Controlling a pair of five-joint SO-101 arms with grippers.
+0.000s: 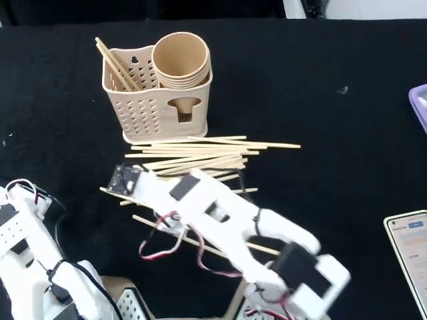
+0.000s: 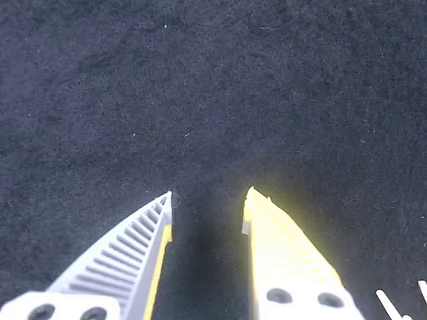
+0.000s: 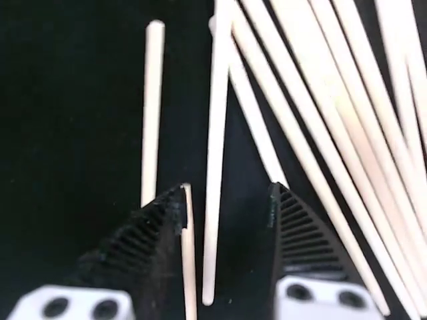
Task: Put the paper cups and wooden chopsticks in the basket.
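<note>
Just one basket [image 1: 150, 113], one cup stack [image 1: 181, 59]

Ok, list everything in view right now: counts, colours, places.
basket: one, beige, far left part of the table.
cups: one nested stack, count unclear, tan, in the basket's right side.
stowed chopsticks: a few, pale wood, leaning in the basket's left side.
loose chopsticks: many, pale wood, piled on the cloth in front of the basket.
phone: one, white, right edge.
purple item: one, right edge, cut off.
cloth: one, black, covering the table.
left hand: white and yellow, open over bare cloth.
right hand: black, open, a chopstick lying between its fingers.
</note>
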